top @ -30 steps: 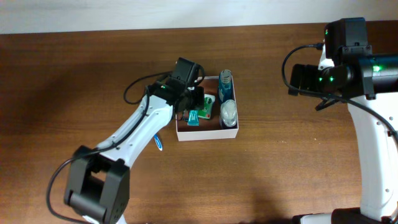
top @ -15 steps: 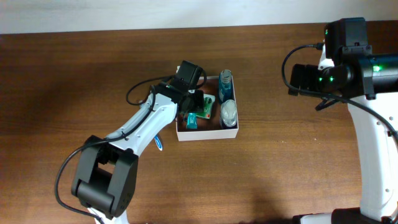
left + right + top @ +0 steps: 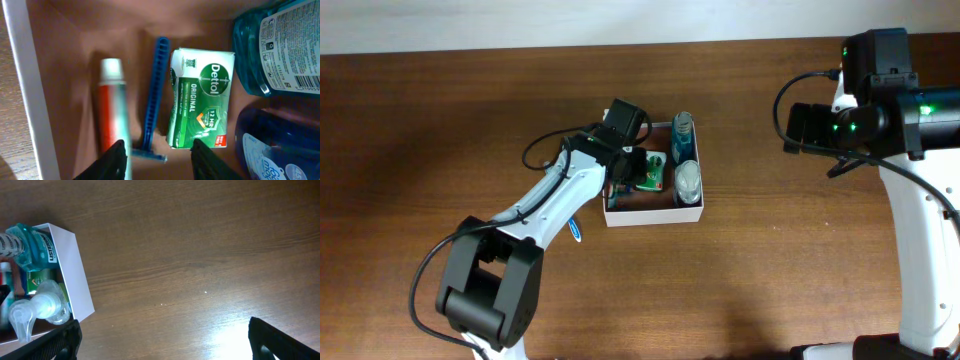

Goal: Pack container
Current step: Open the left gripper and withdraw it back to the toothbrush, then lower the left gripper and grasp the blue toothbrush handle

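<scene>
Overhead: fixed high, facing down at a slant. Takes in the whole counter (image 3: 770,270), both arms, and the container (image 3: 655,217) near mid-frame.
Left wrist: very close, looking down into the container, own fingers (image 3: 116,160) at the lower edge.
Right wrist: farther off, looking down at the counter, container at the left edge.
Shared by all three: the container.

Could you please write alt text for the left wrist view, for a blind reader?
Looking down into the container: a toothpaste tube, a blue razor and a green Dettol soap lie side by side, two blue bottles at right. The left tool hangs open above.
</scene>
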Tool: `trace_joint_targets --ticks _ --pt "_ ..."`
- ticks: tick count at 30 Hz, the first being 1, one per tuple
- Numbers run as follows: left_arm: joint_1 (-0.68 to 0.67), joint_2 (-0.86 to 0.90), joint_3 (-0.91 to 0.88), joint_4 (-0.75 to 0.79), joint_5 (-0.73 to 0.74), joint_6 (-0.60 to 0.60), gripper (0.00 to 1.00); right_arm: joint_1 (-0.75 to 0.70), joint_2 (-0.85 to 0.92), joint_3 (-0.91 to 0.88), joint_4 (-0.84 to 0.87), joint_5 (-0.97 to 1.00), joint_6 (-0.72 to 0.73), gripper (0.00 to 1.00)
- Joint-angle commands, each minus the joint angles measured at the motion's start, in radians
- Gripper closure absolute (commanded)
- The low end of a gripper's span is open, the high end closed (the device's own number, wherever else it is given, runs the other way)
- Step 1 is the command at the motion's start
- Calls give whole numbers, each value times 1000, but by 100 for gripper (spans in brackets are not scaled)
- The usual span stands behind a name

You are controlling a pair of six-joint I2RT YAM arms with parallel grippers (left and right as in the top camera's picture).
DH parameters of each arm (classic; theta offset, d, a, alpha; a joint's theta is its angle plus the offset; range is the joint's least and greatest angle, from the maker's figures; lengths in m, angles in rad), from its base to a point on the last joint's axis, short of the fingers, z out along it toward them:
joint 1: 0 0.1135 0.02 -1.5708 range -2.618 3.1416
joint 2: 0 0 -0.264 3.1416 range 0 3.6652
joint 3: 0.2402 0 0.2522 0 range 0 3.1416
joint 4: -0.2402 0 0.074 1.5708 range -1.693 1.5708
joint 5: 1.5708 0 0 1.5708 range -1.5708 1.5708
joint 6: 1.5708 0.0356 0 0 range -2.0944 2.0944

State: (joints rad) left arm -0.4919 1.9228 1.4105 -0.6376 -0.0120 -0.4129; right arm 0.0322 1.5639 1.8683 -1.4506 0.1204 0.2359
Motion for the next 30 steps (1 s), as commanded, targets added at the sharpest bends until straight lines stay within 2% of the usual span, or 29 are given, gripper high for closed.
trace_joint_targets --ticks 1,8,13,14,15,16,17,22,24,30 --pt "-3 2 60 -19 -10 -1 56 -7 -13 9 3 16 4 2" --pt "2 -79 249 -189 -27 70 57 -7 -13 9 3 16 4 2" --pt "53 -132 270 -303 -172 70 58 -7 -13 9 3 16 4 2" --pt "81 -132 270 -344 -177 70 54 -7 -13 9 3 16 4 2" --pt "99 -131 269 -367 -176 70 42 -7 -13 9 3 16 4 2" --pt "122 -127 265 -389 -176 69 16 -7 -13 9 3 16 4 2" --pt "148 -125 259 -412 -173 69 1 -7 -13 9 3 16 4 2" --pt "254 -120 178 -418 -134 39 1 -7 -13 9 3 16 4 2" --pt "286 -120 113 -389 -116 -54 1 -7 -13 9 3 16 4 2" --pt "294 -114 -39 -259 -51 -70 3 -7 -13 9 3 16 4 2"
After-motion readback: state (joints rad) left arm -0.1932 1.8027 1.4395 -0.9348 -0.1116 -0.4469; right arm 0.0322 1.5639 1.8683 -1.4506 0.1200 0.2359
